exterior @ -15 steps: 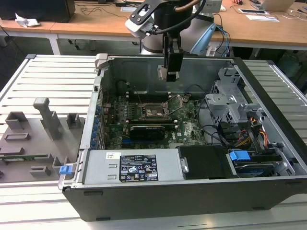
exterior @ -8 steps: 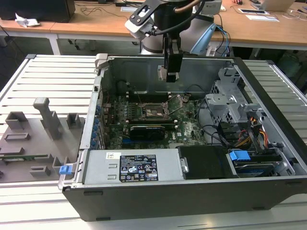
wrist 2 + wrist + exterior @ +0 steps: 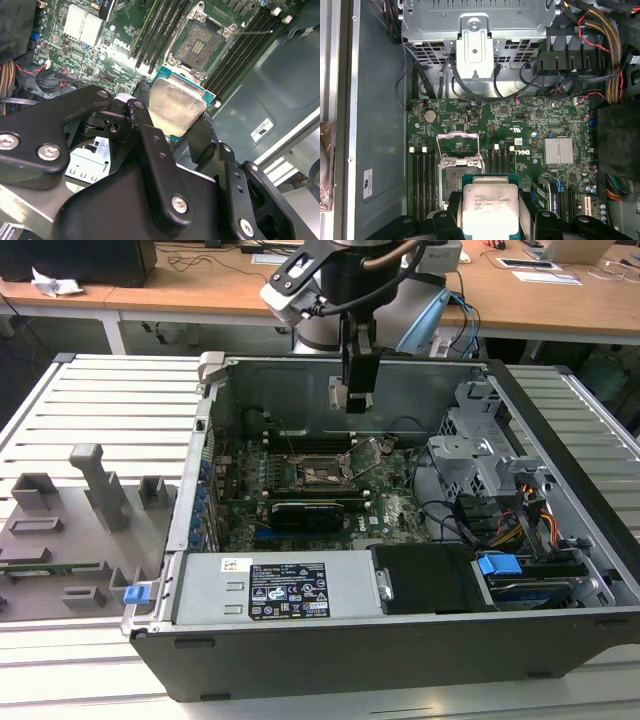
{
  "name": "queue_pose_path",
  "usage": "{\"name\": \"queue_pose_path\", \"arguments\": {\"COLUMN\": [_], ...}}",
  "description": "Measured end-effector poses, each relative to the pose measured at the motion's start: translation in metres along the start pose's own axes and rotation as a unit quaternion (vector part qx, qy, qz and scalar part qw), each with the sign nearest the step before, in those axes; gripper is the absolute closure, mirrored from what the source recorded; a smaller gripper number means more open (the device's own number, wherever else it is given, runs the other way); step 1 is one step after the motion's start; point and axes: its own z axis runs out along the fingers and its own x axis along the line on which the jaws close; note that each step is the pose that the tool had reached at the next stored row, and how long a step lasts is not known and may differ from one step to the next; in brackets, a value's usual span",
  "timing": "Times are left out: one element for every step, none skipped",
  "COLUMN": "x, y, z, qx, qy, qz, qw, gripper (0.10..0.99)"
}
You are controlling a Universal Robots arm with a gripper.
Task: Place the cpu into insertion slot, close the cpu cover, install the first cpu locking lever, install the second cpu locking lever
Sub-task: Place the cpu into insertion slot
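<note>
Gripper [image 3: 172, 119] clamped on the cpu [image 3: 177, 102], a black finger [image 3: 200, 134] on each of two opposite edges, pale metal top turned toward both wrist cameras. Chip held in the air over the green motherboard [image 3: 520, 125], not touching the insertion slot [image 3: 460, 175], which sits just past the chip's edge in both wrist views, contacts exposed. The cpu cover [image 3: 457, 145] stands swung up off the slot; in the exterior view the gripper hangs high inside the open computer case [image 3: 300, 660].

The exterior view overlooks the whole open case [image 3: 300, 680]; both wrist views look closely down on its motherboard [image 3: 520, 122] [image 3: 125, 55].
</note>
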Motion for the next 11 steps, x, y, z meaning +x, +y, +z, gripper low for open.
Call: {"name": "queue_pose_path", "arguments": {"x": [0.0000,0.0000,0.0000,0.0000,0.0000,0.0000,0.0000,-0.0001,-0.0001,-0.0001,-0.0001], "y": [0.0000,-0.0001,-0.0001,-0.0001,-0.0001,-0.0002,-0.0002,-0.0002,-0.0003,-0.0004,-0.0004], "z": [0.0003,0.0006,0.0008,0.0011,0.0014,0.0017,0.0021,0.0026,0.0031,0.0037,0.0042], "qx": [0.0000,0.0000,0.0000,0.0000,-0.0001,-0.0001,-0.0001,-0.0001,-0.0001,-0.0001,-0.0002], "qy": [-0.0001,-0.0001,-0.0002,-0.0002,-0.0003,-0.0004,-0.0004,-0.0005,-0.0006,-0.0008,-0.0008], "qz": [0.001,0.001,0.002,0.002,0.003,0.004,0.005,0.005,0.006,0.008,0.009], "qw": [1.0000,1.0000,1.0000,1.0000,1.0000,1.0000,1.0000,1.0000,1.0000,1.0000,1.0000], "gripper": [0.549,0.549,0.549,0.549,0.549,0.549,0.549,0.549,0.549,0.549,0.549]}}
